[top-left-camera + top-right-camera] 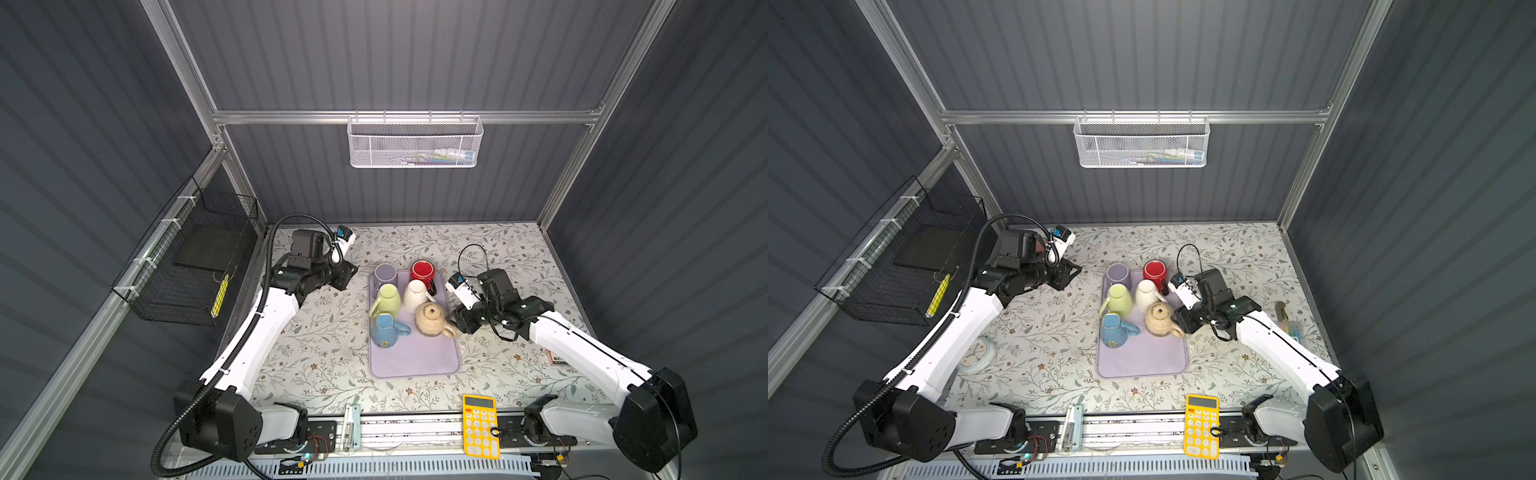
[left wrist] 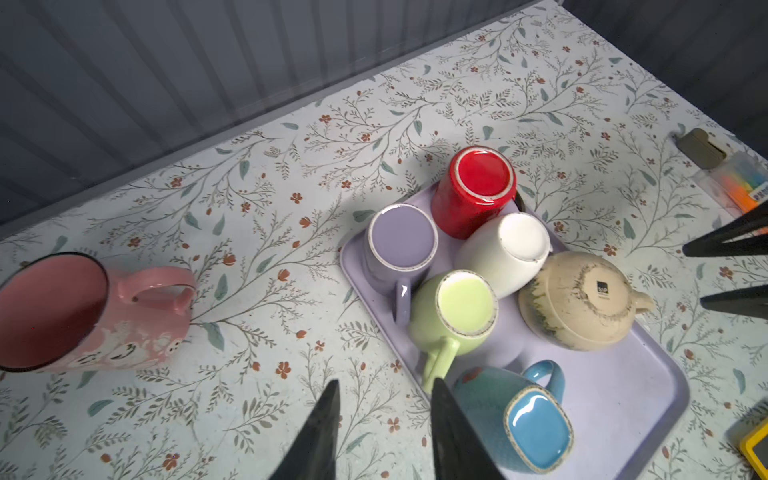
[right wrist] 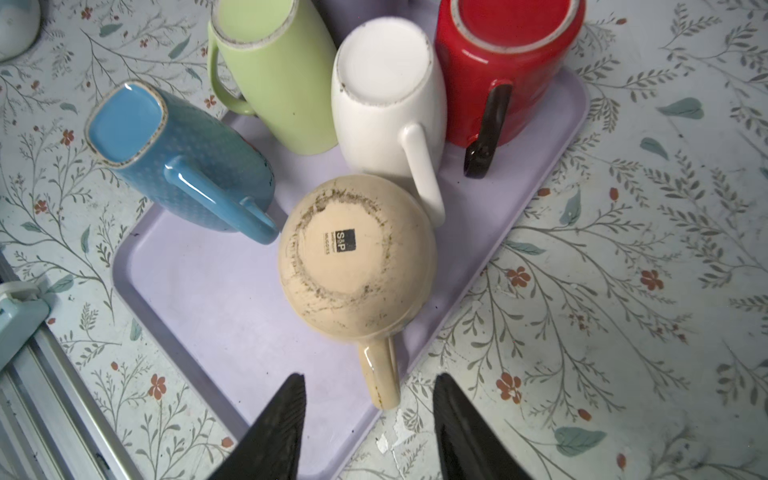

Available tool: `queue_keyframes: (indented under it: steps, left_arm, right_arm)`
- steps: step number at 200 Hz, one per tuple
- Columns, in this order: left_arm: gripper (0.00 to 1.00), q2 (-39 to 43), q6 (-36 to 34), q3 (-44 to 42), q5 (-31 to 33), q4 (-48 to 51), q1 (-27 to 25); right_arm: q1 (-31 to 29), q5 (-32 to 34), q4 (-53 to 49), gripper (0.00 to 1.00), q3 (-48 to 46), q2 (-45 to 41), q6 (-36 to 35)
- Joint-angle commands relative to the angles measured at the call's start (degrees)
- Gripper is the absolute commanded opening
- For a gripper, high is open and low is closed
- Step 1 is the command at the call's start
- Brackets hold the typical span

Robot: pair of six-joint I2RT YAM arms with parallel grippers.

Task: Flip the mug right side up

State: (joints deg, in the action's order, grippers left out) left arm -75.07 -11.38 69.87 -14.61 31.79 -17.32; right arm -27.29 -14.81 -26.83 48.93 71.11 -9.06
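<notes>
Several mugs stand upside down on a lavender tray [image 1: 415, 359] [image 3: 208, 299]. The beige mug [image 1: 432, 318] [image 1: 1159, 319] [image 3: 357, 257] [image 2: 582, 299] is the nearest to my right gripper [image 1: 454, 323] [image 1: 1178, 323] [image 3: 370, 378]. That gripper is open at the tray's right edge, and the end of the beige mug's handle [image 3: 380, 374] is still beyond and below its fingertips. Blue [image 1: 386, 330], green [image 1: 388, 299], white [image 1: 417, 295], red [image 1: 423, 272] and purple [image 1: 384, 276] mugs fill the tray's far half. My left gripper [image 1: 352, 272] [image 2: 385, 381] hangs open and empty left of the tray.
A pink mug [image 2: 75, 311] sits on the table left of the tray, its mouth showing. A yellow calculator [image 1: 480, 426] lies at the front edge. A small clock [image 1: 976, 353] lies front left and a highlighter pack [image 1: 1291, 328] to the right. A black wire basket [image 1: 191, 266] hangs on the left wall.
</notes>
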Motion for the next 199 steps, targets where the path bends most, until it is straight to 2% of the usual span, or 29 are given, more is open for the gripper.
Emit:
queue_keyframes:
  steps: [1,23,55,96,199]
  left_arm:
    - [0.38,2.7,0.8,-3.6,-2.9,-3.0,-1.8]
    - [0.38,3.8,0.4,-6.2,-3.8,-4.6,-2.8]
    - [0.39,5.2,1.1,-10.3,-9.4,-8.9,-3.3]
    - [0.39,5.8,2.6,-14.4,-13.1,-12.8,-3.7]
    - [0.38,5.9,2.0,-14.9,-12.3,-13.0,-4.3]
  right_arm:
    - [-0.3,2.2,-3.5,0.52,-0.5,1.0,-5.0]
    - [-0.3,2.2,-3.7,0.52,-1.2,2.4,-5.0]
    - [-1.0,2.6,-3.6,0.53,-1.6,5.1,-5.4]
    - [-2.4,2.6,-2.1,0.53,-2.0,8.7,-5.4]
    - [-4.7,2.6,0.5,0.53,-0.8,16.4,-5.4]
